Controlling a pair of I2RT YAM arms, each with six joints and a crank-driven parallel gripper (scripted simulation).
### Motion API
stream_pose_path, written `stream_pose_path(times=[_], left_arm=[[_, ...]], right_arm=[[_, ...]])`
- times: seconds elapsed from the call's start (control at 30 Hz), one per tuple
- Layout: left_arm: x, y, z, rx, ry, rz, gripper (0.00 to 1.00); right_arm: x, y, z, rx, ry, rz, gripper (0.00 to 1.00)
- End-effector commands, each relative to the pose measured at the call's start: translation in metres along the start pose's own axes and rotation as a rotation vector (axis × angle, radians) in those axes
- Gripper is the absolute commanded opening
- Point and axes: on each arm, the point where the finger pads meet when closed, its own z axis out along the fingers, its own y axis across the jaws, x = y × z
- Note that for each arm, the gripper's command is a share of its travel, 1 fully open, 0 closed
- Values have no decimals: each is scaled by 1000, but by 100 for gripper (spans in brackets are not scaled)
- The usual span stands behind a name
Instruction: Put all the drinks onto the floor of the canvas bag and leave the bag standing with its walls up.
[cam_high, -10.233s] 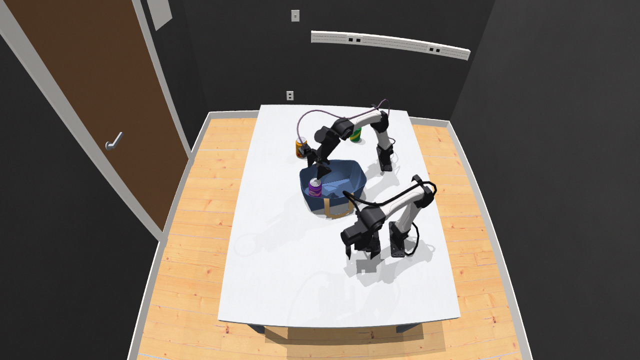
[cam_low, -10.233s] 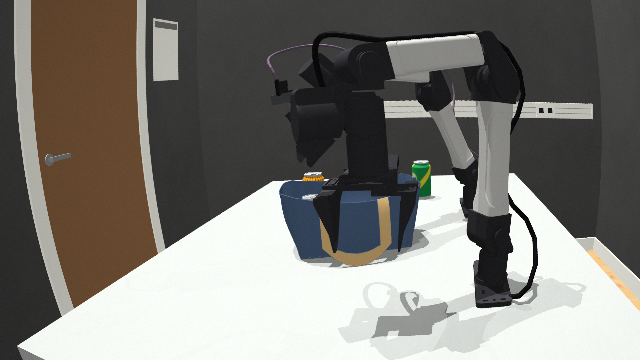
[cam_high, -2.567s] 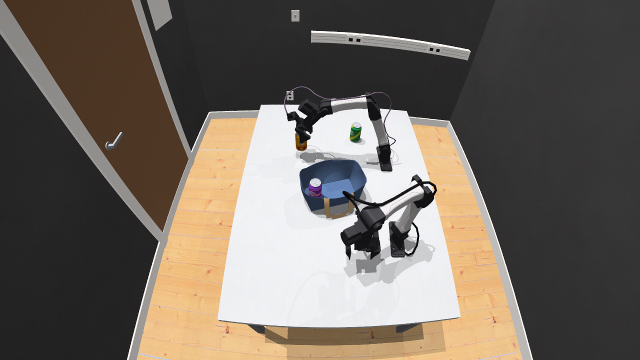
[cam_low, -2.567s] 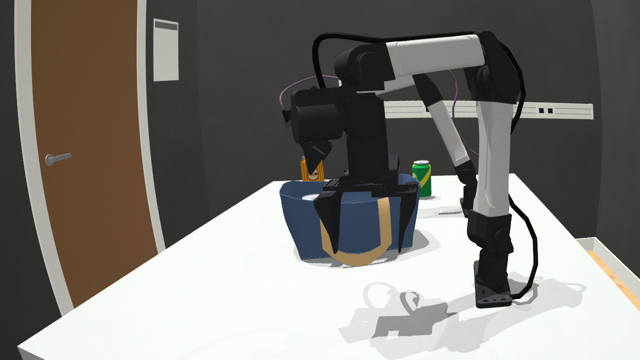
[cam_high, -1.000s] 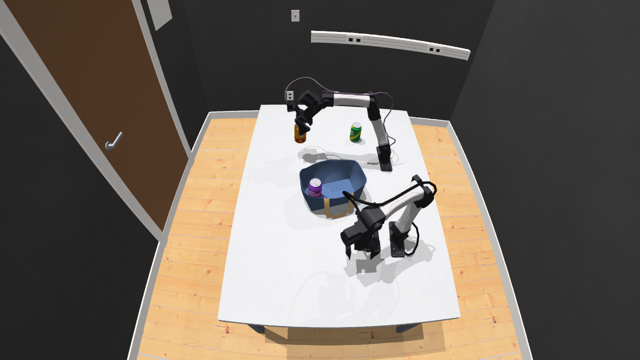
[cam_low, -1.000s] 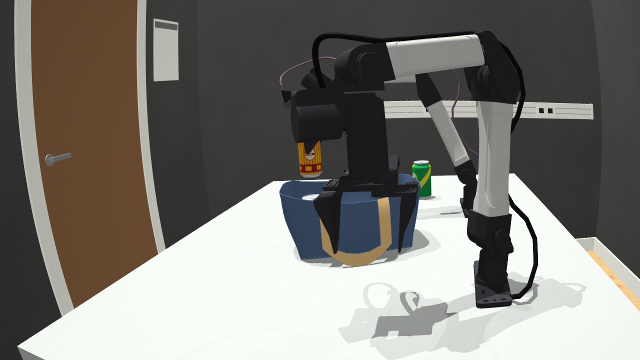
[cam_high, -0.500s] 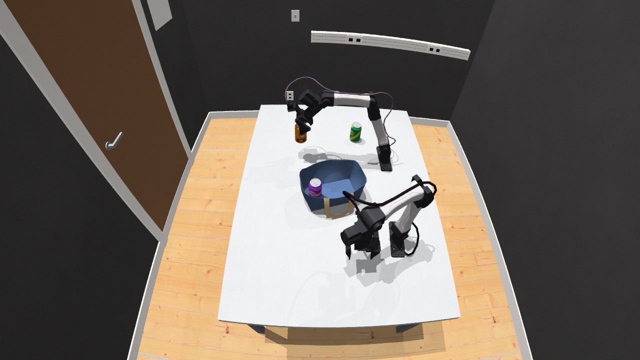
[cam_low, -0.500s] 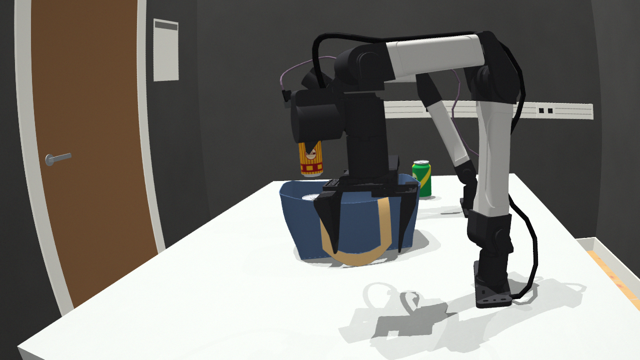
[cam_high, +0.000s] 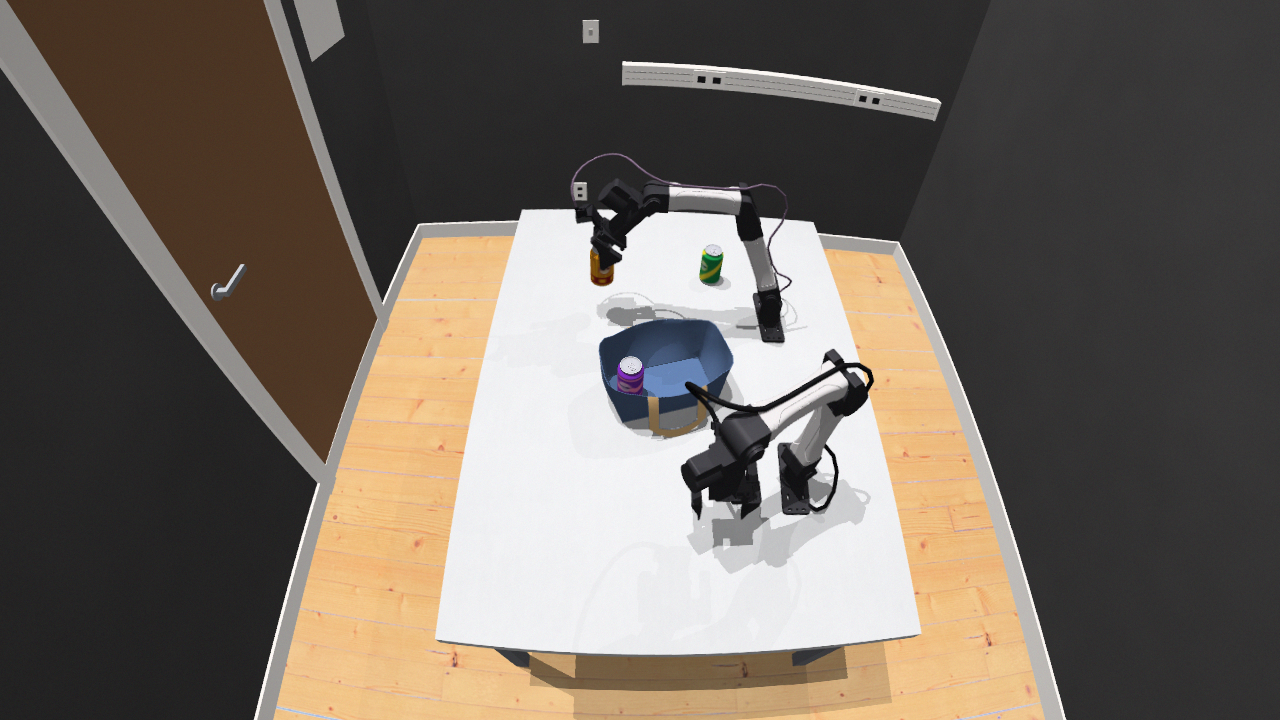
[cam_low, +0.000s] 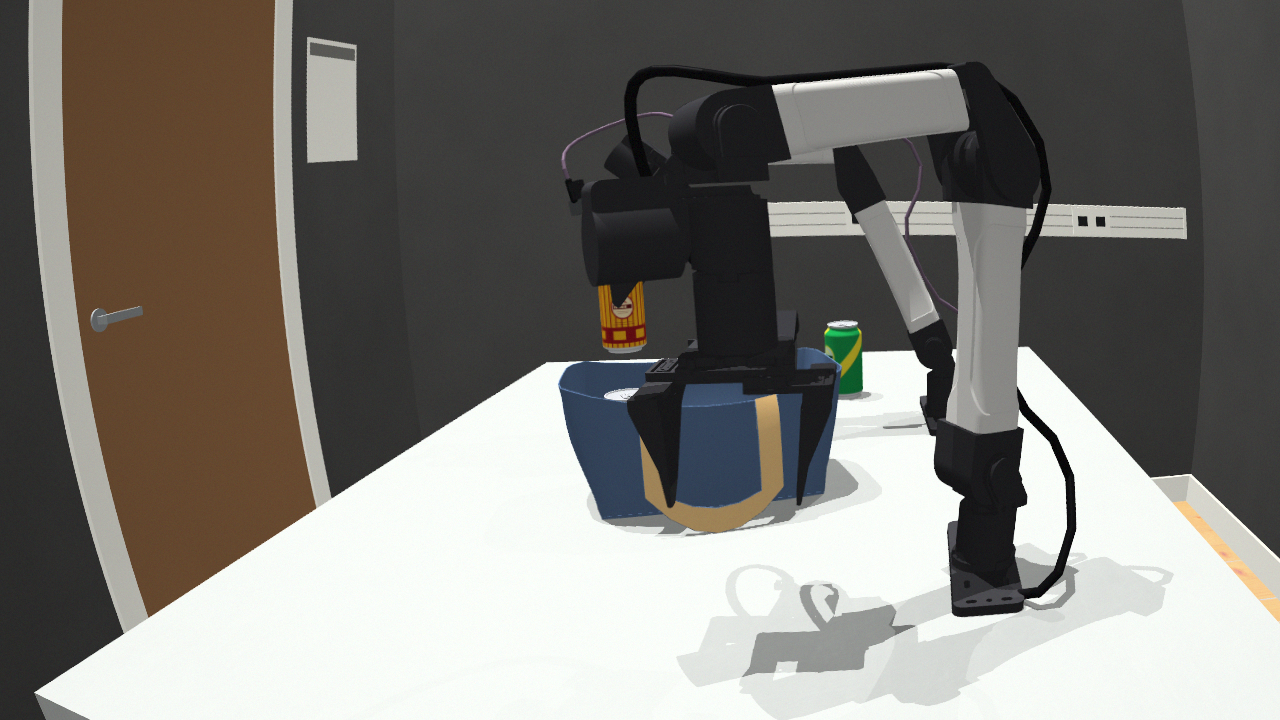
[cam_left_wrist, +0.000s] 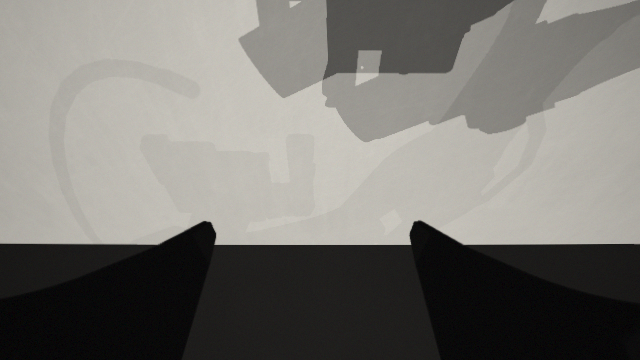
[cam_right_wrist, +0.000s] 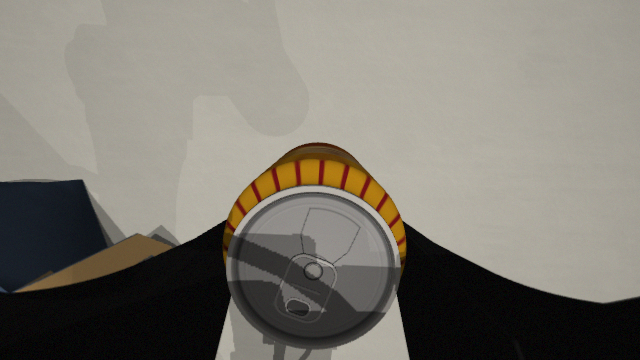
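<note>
Near part of the white bench (cam_high: 537, 555) (cam_low: 358, 582) (cam_right_wrist: 475, 110): left gripper (cam_high: 721, 516) (cam_low: 734, 504) (cam_left_wrist: 313, 230) hangs above the surface, points down, fingers released and wide apart, nothing between them. It's on the near side of the bag, toward the edge where both arms are mounted. Left arm's base plate (cam_high: 794, 512) (cam_low: 984, 608) sits by that same edge.

Middle of bench: blue canvas bag (cam_high: 626, 410) (cam_low: 716, 447) (cam_right_wrist: 40, 225) stands open, walls up. Tan handle (cam_high: 653, 416) (cam_low: 769, 447) (cam_right_wrist: 115, 257) hangs down its near wall. Purple can (cam_high: 630, 380) (cam_low: 619, 394) is upright inside, at the door-side end; only its lid shows in the exterior view. Its base is hidden, so contact with the bag floor can't be told.

Past the bag: right gripper (cam_high: 606, 259) (cam_low: 617, 304) (cam_right_wrist: 315, 225), toward the far door-side corner, grasps the orange-yellow striped can (cam_high: 602, 275) (cam_low: 623, 324) (cam_right_wrist: 315, 270). Can is roughly upright, lifted off the bench, outside the bag.

Green can (cam_high: 711, 265) (cam_low: 845, 358) stands upright on the bench toward the far edge, between the striped can and the arm-mount edge, apart from the bag. Two drinks aren't in the bag.
</note>
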Motion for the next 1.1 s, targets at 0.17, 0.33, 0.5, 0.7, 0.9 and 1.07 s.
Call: stream_pose_path(times=[0.17, 0.33, 0.5, 0.7, 0.9, 1.07], left_arm=[[3, 5, -7, -18, 2, -11, 100], [3, 5, -7, -18, 2, -11, 100], [3, 5, -7, -18, 2, -11, 100], [3, 5, -7, -18, 2, -11, 100], [3, 5, -7, -18, 2, -11, 100], [3, 5, -7, -18, 2, -11, 100]], right_arm=[[-26, 2, -19, 4, -48, 3, 74], [-41, 2, -33, 4, -66, 1, 74], [-59, 1, -41, 6, -110, -2, 74], [-50, 2, -50, 3, -44, -1, 74], [-66, 2, -59, 4, -81, -5, 74], [-82, 2, -85, 8, -166, -7, 74]])
